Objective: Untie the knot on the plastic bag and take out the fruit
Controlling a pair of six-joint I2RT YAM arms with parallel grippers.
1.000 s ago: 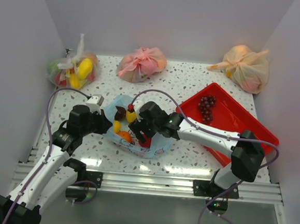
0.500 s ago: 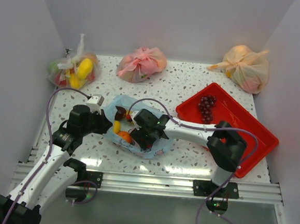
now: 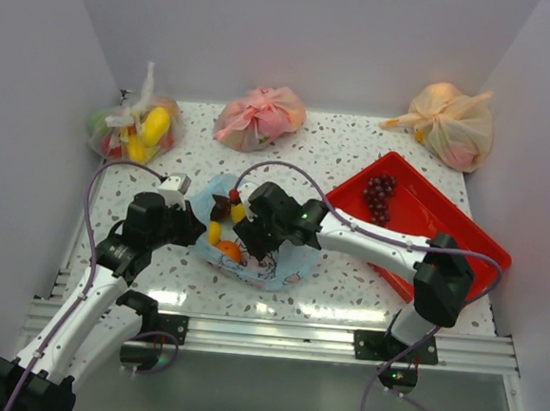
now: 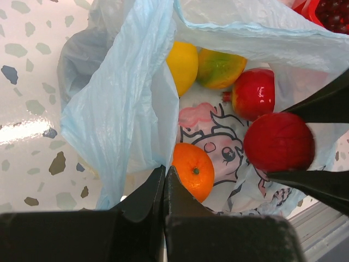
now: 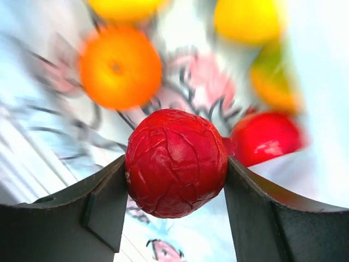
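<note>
The light blue plastic bag (image 3: 278, 266) lies open in front of the arms; no knot shows. My left gripper (image 3: 194, 226) is shut on the bag's left edge (image 4: 120, 103), jaws pressed together (image 4: 164, 176). My right gripper (image 3: 253, 246) is over the bag's mouth, shut on a wrinkled red fruit (image 5: 175, 162), which also shows in the left wrist view (image 4: 278, 142). Inside the bag lie an orange (image 4: 192, 172), a lemon (image 4: 182, 64), a mango (image 4: 221, 68) and a shiny red fruit (image 4: 253, 93). A grape bunch (image 3: 380, 197) lies in the red tray (image 3: 449, 233).
A pink knotted bag (image 3: 260, 119) stands at the back middle, an orange bag (image 3: 450, 124) at the back right, and a clear bag with yellow fruit (image 3: 133, 128) at the back left. White walls close in three sides.
My right arm folded in toward the bag and stretched out again, its gripper reaching down into the bag, closing on the red fruit and lifting it. The left arm has not moved.
</note>
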